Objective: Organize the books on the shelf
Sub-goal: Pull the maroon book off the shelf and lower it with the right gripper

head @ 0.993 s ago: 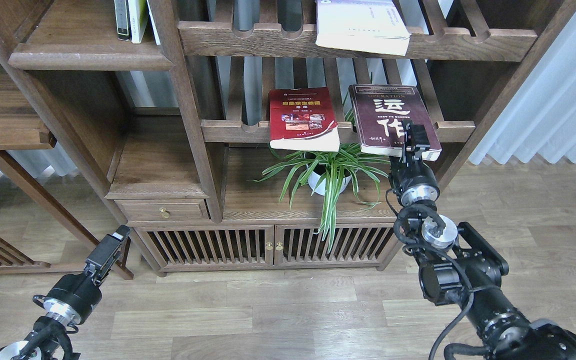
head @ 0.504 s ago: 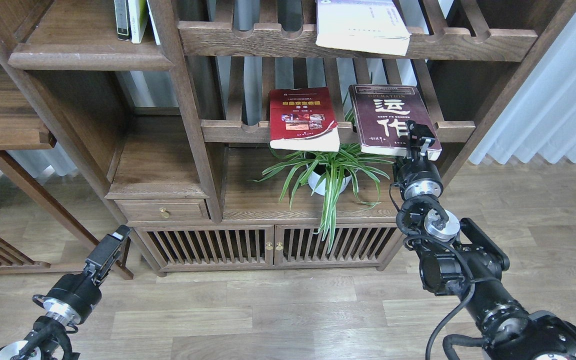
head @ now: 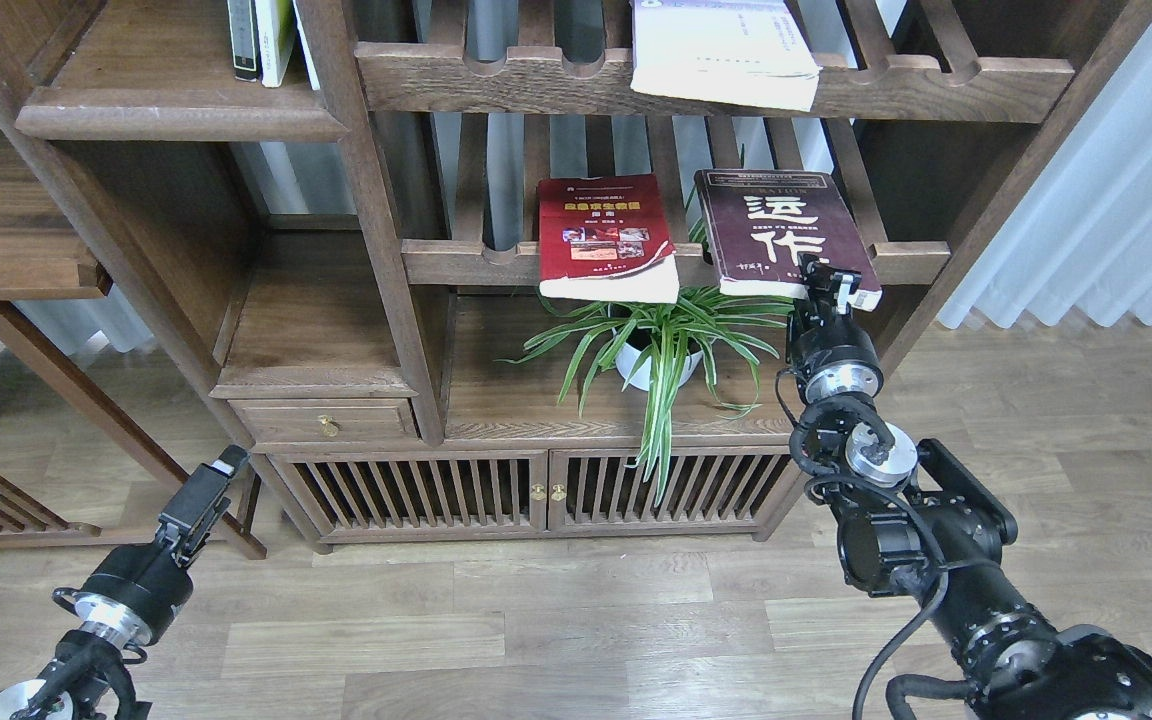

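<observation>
The dark maroon book [head: 771, 230] with white characters lies flat on the middle slatted rack and overhangs its front rail. My right gripper [head: 826, 278] is at the book's front right corner and touches its edge. Its fingers look dark and end-on, so I cannot tell their state. The red book [head: 604, 238] lies to the left on the same rack. The pale book [head: 721, 50] lies on the upper slatted rack. The solid shelf board [head: 176, 112] is at the top left with a few upright books [head: 264, 38]. My left gripper [head: 198, 498] hangs low at the left, empty, over the floor.
A potted spider plant [head: 651, 350] stands under the red and maroon books. Below it is a cabinet with slatted doors [head: 536, 490], with a small drawer [head: 326, 422] to its left. White curtains [head: 1086, 200] hang at the right. A bookcase post [head: 376, 230] separates the solid shelf from the racks.
My right gripper slid from over the maroon cover back to its front edge, and the book's front edge shifted up slightly. My left gripper shifted a little.
</observation>
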You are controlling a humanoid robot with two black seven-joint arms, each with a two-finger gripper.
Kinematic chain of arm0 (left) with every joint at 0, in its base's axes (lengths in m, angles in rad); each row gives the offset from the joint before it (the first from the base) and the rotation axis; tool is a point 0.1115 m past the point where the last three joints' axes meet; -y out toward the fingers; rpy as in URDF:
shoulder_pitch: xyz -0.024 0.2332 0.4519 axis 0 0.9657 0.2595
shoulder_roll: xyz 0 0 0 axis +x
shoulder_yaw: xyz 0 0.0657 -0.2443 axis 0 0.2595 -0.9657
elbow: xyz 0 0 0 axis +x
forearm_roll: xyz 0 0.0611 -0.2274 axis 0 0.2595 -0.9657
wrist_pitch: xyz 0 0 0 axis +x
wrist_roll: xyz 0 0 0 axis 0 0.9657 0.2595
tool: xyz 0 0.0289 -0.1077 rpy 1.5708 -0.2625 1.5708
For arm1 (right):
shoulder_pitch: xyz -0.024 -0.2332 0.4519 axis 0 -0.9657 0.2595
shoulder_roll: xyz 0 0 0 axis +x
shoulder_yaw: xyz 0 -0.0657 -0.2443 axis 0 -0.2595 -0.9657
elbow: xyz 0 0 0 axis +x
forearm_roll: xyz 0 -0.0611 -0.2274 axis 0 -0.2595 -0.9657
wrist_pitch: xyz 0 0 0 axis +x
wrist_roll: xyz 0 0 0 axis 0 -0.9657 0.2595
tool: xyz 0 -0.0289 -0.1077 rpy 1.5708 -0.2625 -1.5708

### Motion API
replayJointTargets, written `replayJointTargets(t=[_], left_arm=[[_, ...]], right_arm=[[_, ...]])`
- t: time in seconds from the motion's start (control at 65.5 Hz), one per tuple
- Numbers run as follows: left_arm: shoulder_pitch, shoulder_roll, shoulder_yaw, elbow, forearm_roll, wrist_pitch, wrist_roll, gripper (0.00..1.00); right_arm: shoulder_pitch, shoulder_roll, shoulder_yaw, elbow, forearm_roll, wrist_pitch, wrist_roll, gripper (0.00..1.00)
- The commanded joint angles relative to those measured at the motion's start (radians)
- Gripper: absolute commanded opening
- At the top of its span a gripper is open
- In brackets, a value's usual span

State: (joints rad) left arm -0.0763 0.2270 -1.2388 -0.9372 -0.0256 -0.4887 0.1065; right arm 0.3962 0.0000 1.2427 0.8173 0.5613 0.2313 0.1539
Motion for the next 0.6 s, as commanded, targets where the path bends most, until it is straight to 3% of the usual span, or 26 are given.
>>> replayJointTargets(t=[0.0, 0.153, 0.229, 0.412, 0.581], left_arm=[[0.009, 0.0, 0.001, 0.006, 0.001, 0.0, -0.004, 1.0], [0.01, -0.011, 0.021, 0.038, 0.0, 0.0, -0.002, 1.0], [0.009, -0.018, 0.039, 0.043, 0.001, 0.0, 0.004, 1.0], [0.007, -0.023, 0.093, 0.066, 0.001, 0.0, 0.006, 1.0], [0.009, -0.023, 0.114, 0.132, 0.001, 0.0, 0.004, 1.0]], right_arm=[[-0.131, 0.0, -0.009, 0.144, 0.002, 0.006, -0.002, 0.04], [-0.322, 0.0, -0.008, 0.29, 0.006, 0.02, -0.027, 0.04], [-0.436, 0.0, -0.003, 0.367, 0.009, 0.083, -0.056, 0.04], [-0.574, -0.038, -0.032, 0.391, 0.009, 0.253, -0.096, 0.04], [-0.666, -0.04, -0.083, 0.391, 0.009, 0.257, -0.154, 0.06]])
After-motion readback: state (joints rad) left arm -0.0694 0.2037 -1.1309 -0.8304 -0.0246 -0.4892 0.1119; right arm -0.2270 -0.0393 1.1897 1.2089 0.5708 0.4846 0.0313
